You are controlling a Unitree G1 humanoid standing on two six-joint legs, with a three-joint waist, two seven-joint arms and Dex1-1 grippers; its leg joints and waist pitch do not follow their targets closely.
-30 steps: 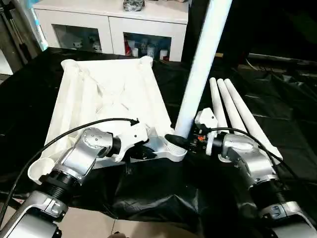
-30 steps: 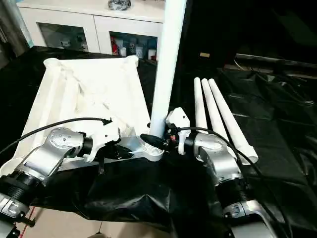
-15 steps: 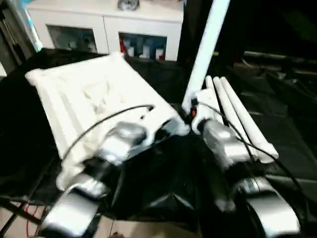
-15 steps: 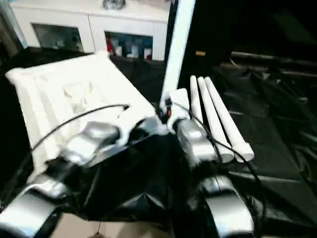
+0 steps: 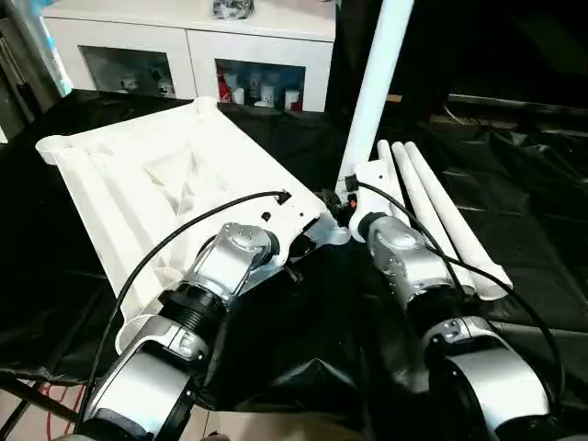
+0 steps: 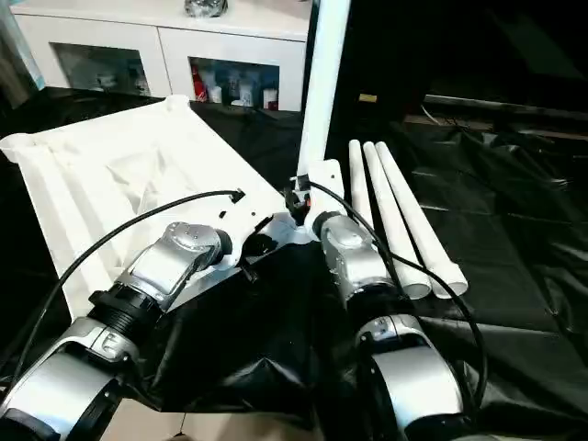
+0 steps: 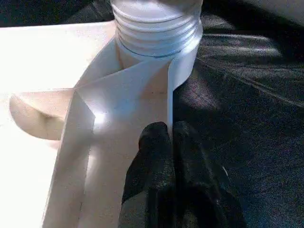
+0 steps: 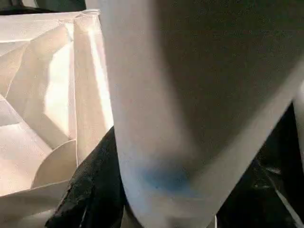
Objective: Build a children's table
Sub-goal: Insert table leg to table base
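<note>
The white table top (image 5: 156,184) lies underside up on the black cloth, its ribs showing. One white leg (image 5: 372,92) stands upright in the top's near right corner socket; its threaded end (image 7: 156,23) shows in the left wrist view. My right gripper (image 5: 342,204) is shut on the leg's lower end, one black finger (image 8: 90,190) beside the leg (image 8: 156,118). My left gripper (image 7: 166,156) is shut on the thin rim wall of the table top (image 7: 118,99) just beside that socket. Three loose legs (image 5: 432,211) lie side by side to the right.
A white cabinet with glass doors (image 5: 184,46) stands behind the work. Crumpled black cloth (image 5: 303,340) covers the whole surface and hangs over the near edge. Both silver forearms reach forward, close together at the corner.
The table top has swung about the corner with the leg, its far end going left. Both arms have stretched forward. The leg stays upright and both grips hold.
</note>
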